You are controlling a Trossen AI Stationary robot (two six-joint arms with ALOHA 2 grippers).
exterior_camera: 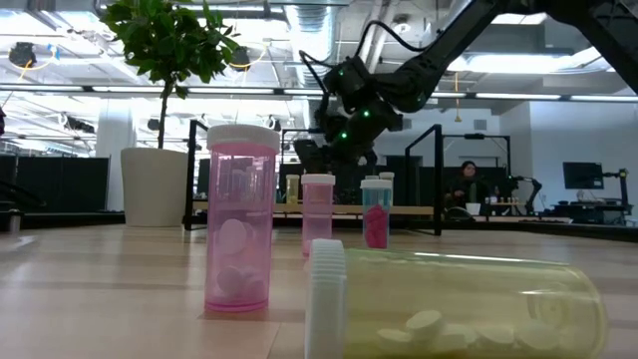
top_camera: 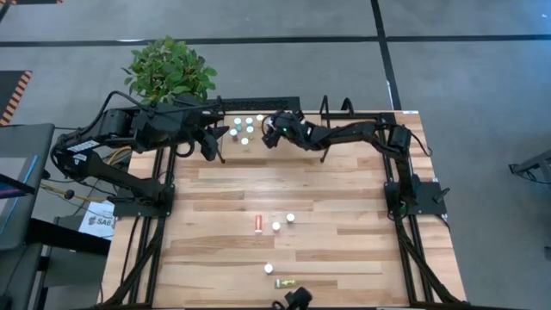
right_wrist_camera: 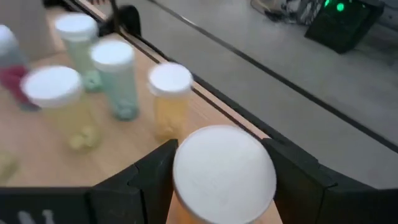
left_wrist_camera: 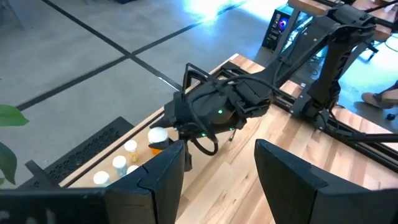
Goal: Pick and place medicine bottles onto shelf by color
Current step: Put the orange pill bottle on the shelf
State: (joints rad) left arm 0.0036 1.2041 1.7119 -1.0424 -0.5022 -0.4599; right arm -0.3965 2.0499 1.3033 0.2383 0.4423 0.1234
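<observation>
Nearest the low camera, a yellow bottle (exterior_camera: 454, 304) lies on its side on the tabletop (top_camera: 344, 185), white cap toward the left; just behind it a pink-red bottle (exterior_camera: 240, 217) stands upright. These, with a red bottle (top_camera: 259, 224) lying flat and two more white-capped ones near it in the high view, are not yet shelved.

Farther back, the shelf (top_camera: 301, 116) holds a cluster of upright bottles (top_camera: 248, 127) at the table's far edge.

Right gripper (right_wrist_camera: 222, 168): over the shelf, fingers spread wide on either side of the large orange bottle (right_wrist_camera: 224, 175). Its white cap fills the gap between them. Whether the pads press on it or have let go, I cannot tell.

Risk: the large orange bottle stands close to the shelf's outer edge, with a small yellow bottle (right_wrist_camera: 170, 99) and a green one (right_wrist_camera: 117, 78) just beside it. If the bottle is not seated flat, pulling the fingers away could tip it off the edge or into its neighbours.

Left gripper (left_wrist_camera: 219, 180): waits near the shelf's left end, fingers apart, nothing between them.
</observation>
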